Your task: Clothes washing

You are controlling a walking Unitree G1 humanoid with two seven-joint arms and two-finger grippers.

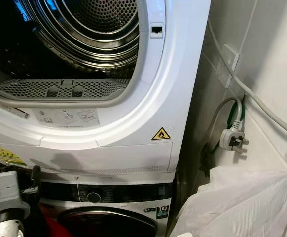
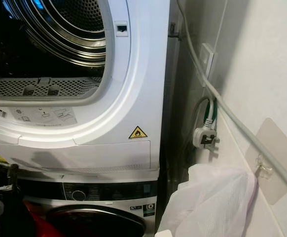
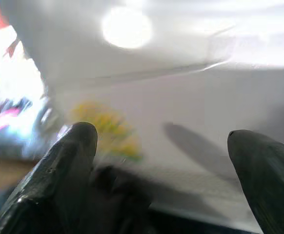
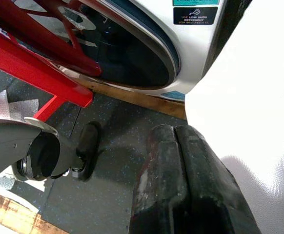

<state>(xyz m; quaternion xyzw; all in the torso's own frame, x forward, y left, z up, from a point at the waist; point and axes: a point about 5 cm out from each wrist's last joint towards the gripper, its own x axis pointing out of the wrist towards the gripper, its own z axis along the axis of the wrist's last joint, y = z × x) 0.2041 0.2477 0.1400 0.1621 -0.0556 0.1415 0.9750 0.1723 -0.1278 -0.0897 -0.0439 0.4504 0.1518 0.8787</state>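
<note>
1. You are facing a white dryer [image 1: 133, 123] with its drum [image 1: 84, 29] standing open, stacked on a washing machine [image 1: 109, 207], beside a tiled wall [image 2: 262, 74] where a plug [image 1: 232, 139] is hanging
2. A white mesh laundry bag [image 1: 242, 202] is sitting at lower right, cut off by the frame edge
3. Your left gripper [image 3: 164, 146] is pointing at the dryer's blurred front, fingers apart
4. Your right gripper [image 4: 181, 180] is hanging over the dark floor [image 4: 117, 161], fingers pressed together, just beside the bag
</note>
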